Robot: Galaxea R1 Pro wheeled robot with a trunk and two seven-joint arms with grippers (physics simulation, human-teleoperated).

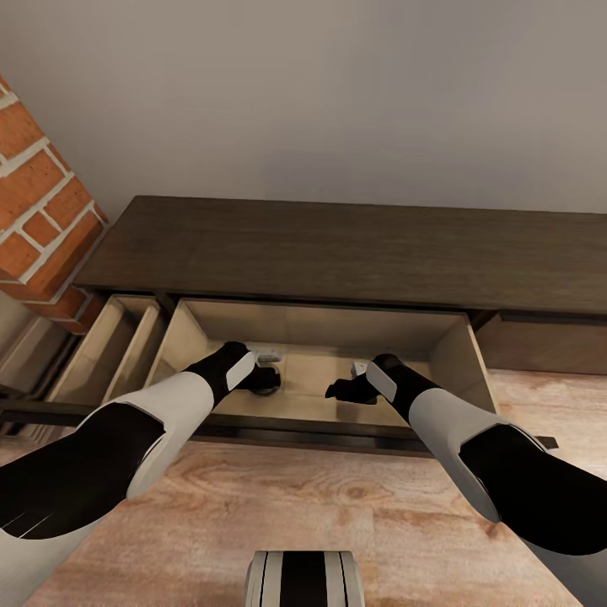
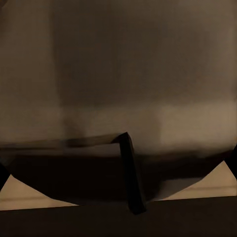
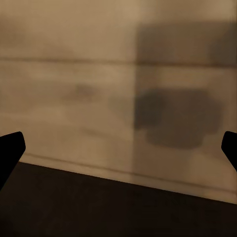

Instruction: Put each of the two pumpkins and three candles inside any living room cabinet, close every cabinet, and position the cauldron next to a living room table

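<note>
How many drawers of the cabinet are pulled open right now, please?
2. The wide drawer stands open in front of the robot, with both arms reaching into it. A narrower drawer is open at its left, beside the brick fireplace. Further drawers beyond the picture's edge may be hidden.

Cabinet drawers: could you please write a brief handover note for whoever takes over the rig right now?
Left gripper: inside the open middle drawer of the cabinet; open.
Right gripper: in the same drawer, open, holding nothing.
Things: the drawer at the left end is also pulled out. Whether any pumpkin or candle is stowed cannot be told.
Done: drawers opened.
Left: confirm both pumpkins and three candles are inside, shut every drawer, then set the cauldron next to the table.
</note>
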